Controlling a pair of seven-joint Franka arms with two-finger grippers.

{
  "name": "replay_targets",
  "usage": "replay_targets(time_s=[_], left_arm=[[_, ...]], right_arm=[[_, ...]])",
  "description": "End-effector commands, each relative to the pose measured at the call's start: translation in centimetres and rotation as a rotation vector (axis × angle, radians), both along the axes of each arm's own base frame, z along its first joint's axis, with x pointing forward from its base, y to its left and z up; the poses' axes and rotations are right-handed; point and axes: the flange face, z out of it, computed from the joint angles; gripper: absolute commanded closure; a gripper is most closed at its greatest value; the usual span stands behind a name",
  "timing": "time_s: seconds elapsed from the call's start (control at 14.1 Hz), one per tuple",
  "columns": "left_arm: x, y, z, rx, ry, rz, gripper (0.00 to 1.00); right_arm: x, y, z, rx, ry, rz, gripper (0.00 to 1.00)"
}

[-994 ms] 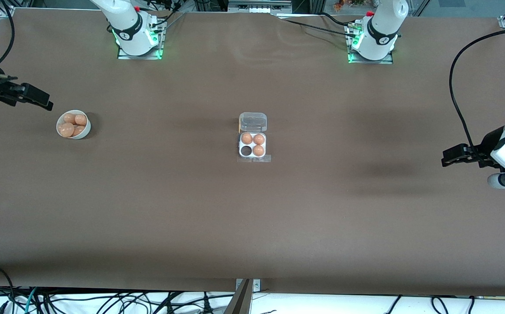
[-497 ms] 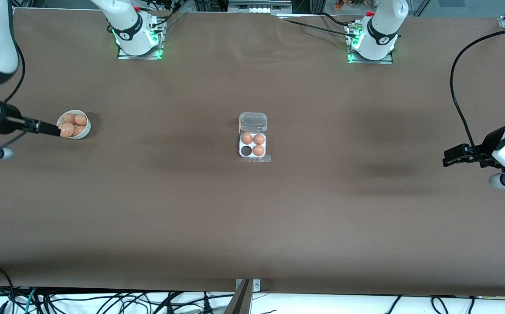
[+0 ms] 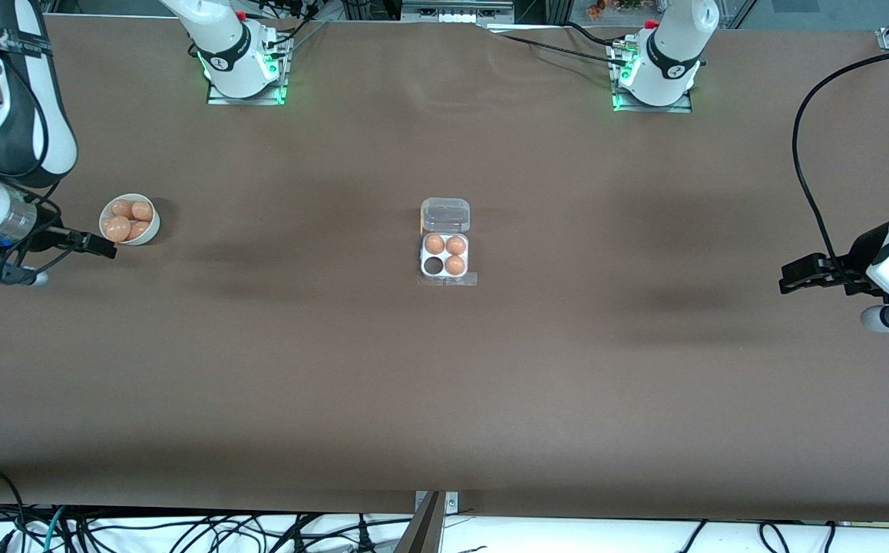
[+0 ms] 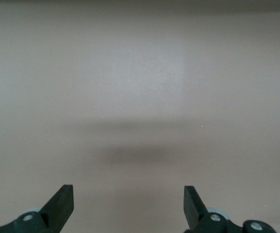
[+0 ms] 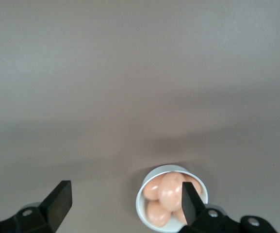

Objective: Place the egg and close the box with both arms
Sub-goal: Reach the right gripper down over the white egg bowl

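The box sits mid-table with its clear lid open. Three of its cells hold eggs and one cell is empty. A white bowl toward the right arm's end of the table holds several eggs. My right gripper is open and empty, over the table just beside the bowl. In the right wrist view the bowl and its eggs lie by one fingertip of the open right gripper. My left gripper is open and empty, over bare table; the left wrist view shows the same.
The brown table fills the view. Both arm bases stand along its edge farthest from the camera. A black cable loops above the left arm. Cables hang past the edge nearest the camera.
My right arm has swung in over its end of the table and its gripper is still coming down just beside the bowl. The left arm has barely moved.
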Motion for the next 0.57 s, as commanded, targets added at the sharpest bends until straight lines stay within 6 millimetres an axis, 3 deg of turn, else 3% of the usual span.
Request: replay_targets(time_s=[0.0,0.35,0.5], left_arm=[[-0.2,0.0,0.9,0.006,0.000,-0.013,0.00],[-0.2,-0.2,0.9,0.005,0.000,-0.011,0.00],[-0.2,-0.3,0.9,0.005,0.000,-0.011,0.00]], right_arm=[[-4.0,-1.2,-2.3,0.002,-0.040,0.069,0.00],[-5.4,-2.2,-6.7,0.002,-0.011,0.097,0.00],[-5.8,-2.8,-7.7,0.003,0.009,0.086,0.00]])
